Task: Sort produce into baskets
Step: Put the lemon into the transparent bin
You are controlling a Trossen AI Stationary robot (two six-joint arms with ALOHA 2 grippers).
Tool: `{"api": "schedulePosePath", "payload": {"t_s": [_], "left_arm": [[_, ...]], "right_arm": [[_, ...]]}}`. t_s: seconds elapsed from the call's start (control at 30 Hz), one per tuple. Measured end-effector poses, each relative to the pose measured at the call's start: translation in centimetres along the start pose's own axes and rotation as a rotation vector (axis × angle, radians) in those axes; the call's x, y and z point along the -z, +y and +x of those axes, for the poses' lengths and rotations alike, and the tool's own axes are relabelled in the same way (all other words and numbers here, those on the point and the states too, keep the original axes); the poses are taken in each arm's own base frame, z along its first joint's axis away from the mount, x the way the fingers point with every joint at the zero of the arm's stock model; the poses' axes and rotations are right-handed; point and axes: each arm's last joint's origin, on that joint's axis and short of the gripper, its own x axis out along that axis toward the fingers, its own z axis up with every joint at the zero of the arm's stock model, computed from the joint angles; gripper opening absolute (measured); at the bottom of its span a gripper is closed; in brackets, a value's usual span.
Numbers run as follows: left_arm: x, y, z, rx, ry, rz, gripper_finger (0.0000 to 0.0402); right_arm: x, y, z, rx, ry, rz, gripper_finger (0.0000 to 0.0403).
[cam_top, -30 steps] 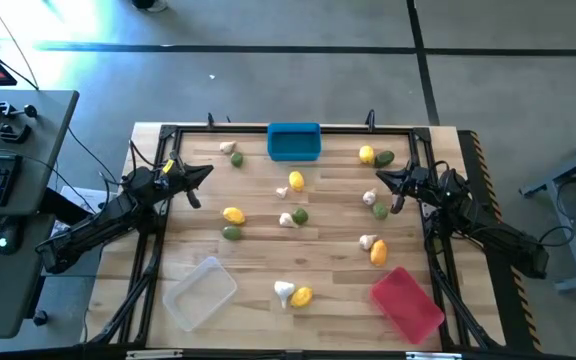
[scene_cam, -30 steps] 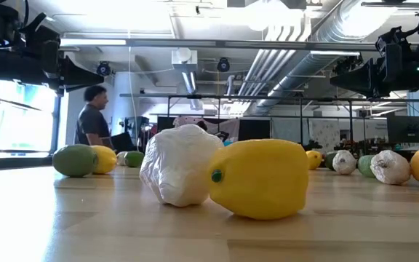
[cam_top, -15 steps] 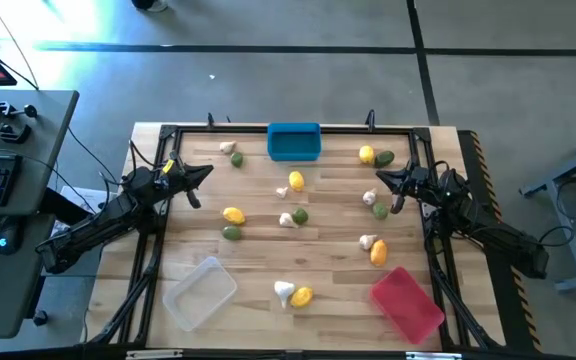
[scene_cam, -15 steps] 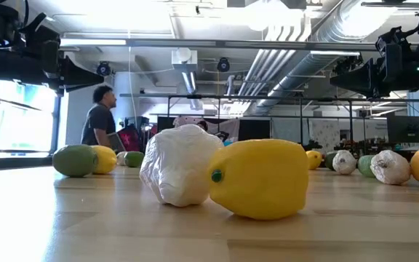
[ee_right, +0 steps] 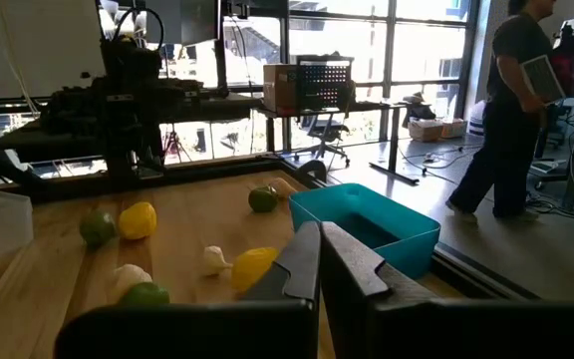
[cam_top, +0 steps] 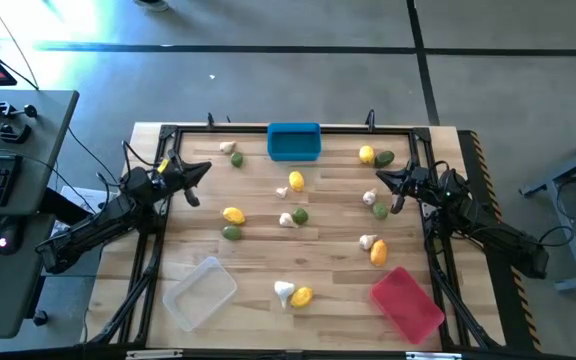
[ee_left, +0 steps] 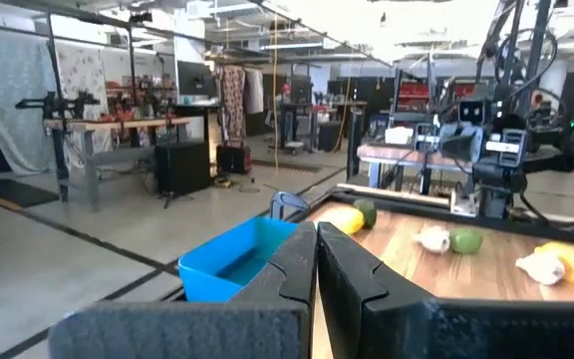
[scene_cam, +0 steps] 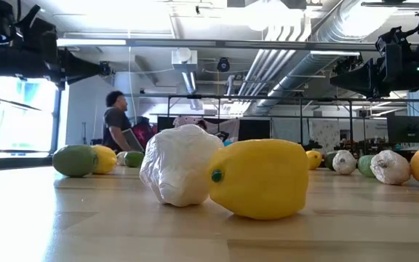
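While both arms hang above the wooden table (cam_top: 268, 250), nothing is held: left gripper (cam_top: 204, 168) at the left edge, fingers (ee_left: 302, 261) pressed together and empty; right gripper (cam_top: 380, 178) at the right edge, fingers (ee_right: 307, 261) likewise together and empty. Baskets, three: blue bin (cam_top: 294, 141) at the middle of the far edge; clear bin (cam_top: 199, 292) at the near left corner; red bin (cam_top: 407, 303) at the near right corner, turned askew. All three look empty (from above). Produce, loose on the boards: a lemon (cam_top: 366, 154) touching a green piece (cam_top: 385, 158) far right; a garlic bulb (cam_top: 228, 148) just beside a green piece (cam_top: 237, 159) far left; a lemon (cam_top: 296, 181) near the middle; a lemon (cam_top: 233, 215) and a green piece (cam_top: 231, 233) left of centre; a garlic bulb (cam_top: 286, 220) against a green piece (cam_top: 300, 215) at the centre; a garlic bulb (cam_top: 367, 241) beside an orange fruit on the right; a garlic bulb (cam_top: 284, 291) touching a lemon (cam_top: 302, 296) at the near edge. Beyond the table, a person (scene_cam: 118, 129) stands in the room.
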Motion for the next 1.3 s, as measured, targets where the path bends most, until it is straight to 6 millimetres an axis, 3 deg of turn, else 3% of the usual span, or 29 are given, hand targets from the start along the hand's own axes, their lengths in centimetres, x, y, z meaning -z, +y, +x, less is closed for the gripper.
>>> {"api": "schedulePosePath", "payload": {"t_s": [0.37,0.57,0.97,1.3], "left_arm": [[-0.4,-0.1,0.0,0.021,-0.044,-0.094,0.0000],[-1.5,-0.9,-0.2,0.330,-0.067,-0.156,0.0000],[-1.0,-2.4,1.5,0.521,0.194,-0.126,0.0004],[-0.6,-4.2,3.7,0.516,0.368,-0.055,0.0072]], "right_arm": [[0.0,0.0,0.0,0.000,0.000,0.000,0.0000],[0.0,0.0,0.0,0.000,0.000,0.000,0.0000],[0.0,0.0,0.0,0.000,0.000,0.000,0.0000],[0.0,0.0,0.0,0.000,0.000,0.000,0.0000]]}}
